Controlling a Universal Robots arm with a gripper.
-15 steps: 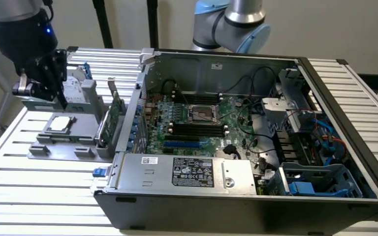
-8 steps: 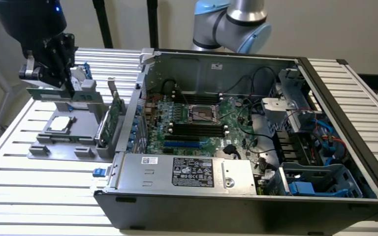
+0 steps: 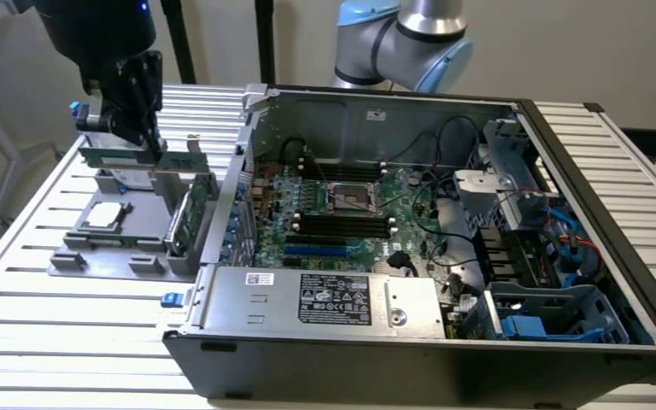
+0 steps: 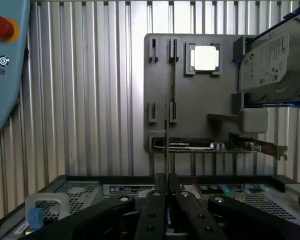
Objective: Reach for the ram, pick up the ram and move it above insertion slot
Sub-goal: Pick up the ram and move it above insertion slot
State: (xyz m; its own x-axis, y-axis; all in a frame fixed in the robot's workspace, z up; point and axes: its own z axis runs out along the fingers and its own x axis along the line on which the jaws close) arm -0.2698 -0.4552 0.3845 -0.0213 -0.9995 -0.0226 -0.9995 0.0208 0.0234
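Note:
The ram (image 3: 114,157), a thin green stick, hangs level above the grey holder tray (image 3: 89,256) at the exterior view's left, clear of the tray. My gripper (image 3: 143,141) is shut on it from above. In the wrist view the ram (image 4: 166,135) is edge-on, a thin line running out from between my closed fingers (image 4: 155,205), with the tray (image 4: 190,95) well below it. The black insertion slots (image 3: 340,224) lie on the motherboard inside the open computer case (image 3: 601,256), to the exterior view's right of my gripper.
A wider green expansion card (image 3: 187,213) stands upright in the tray beside a square processor (image 3: 106,215). A hard drive (image 4: 275,60) sits by the tray. The case's upright side wall (image 3: 231,188) separates tray and motherboard. A pendant (image 4: 5,65) lies on the slatted table.

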